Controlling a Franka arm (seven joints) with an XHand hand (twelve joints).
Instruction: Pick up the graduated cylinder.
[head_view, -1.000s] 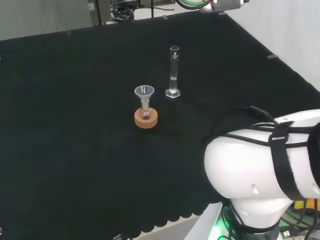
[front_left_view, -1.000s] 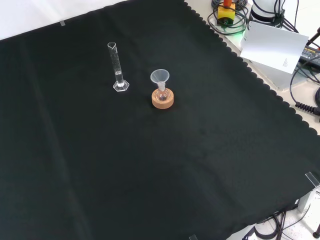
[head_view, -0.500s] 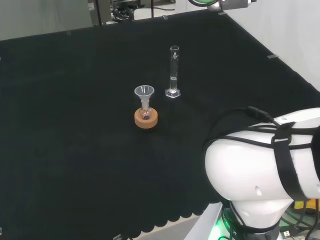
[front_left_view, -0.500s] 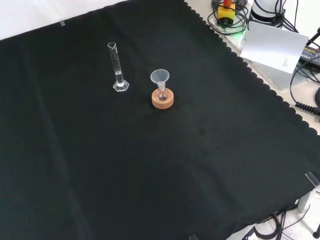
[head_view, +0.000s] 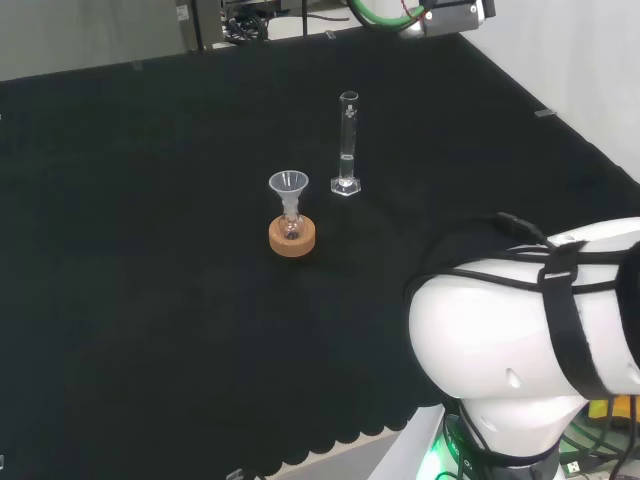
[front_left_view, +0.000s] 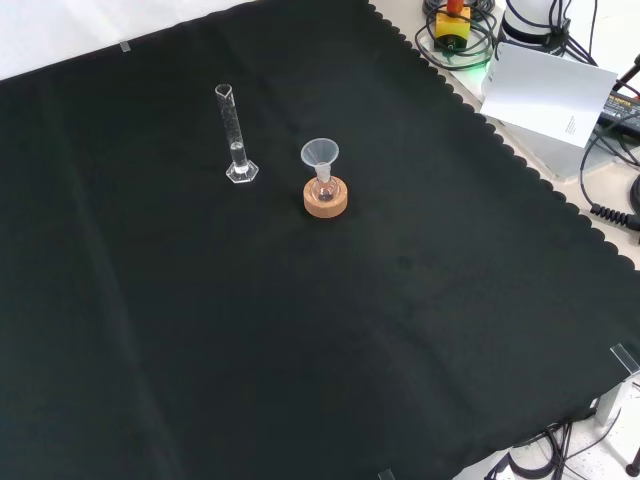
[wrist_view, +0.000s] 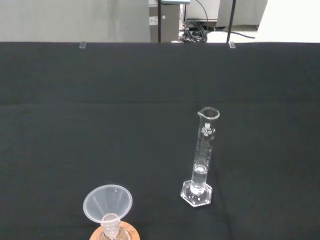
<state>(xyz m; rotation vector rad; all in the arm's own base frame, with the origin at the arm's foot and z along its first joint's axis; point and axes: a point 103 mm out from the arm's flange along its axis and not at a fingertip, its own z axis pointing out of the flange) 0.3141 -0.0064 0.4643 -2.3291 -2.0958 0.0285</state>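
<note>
Graduated cylinder (head_view: 347, 143) stands upright on its hexagonal foot on the black-cloth tabletop (head_view: 150, 300), free, nothing touching it. Front view: cylinder (front_left_view: 234, 135) sits just left of and slightly farther back than a small flask (front_left_view: 324, 190) on a cork ring (front_left_view: 326, 200) with a clear funnel (front_left_view: 320, 154) in its neck. Head view: flask set is left of and nearer than the cylinder, close but apart. Wrist view: cylinder (wrist_view: 202, 160) upright, a little clear liquid low in the tube; funnel (wrist_view: 107, 204) beside it. Hand state: holding neither cylinder nor flask; open or closed, cannot tell. White arm link (head_view: 520, 340) at head view's right.
</note>
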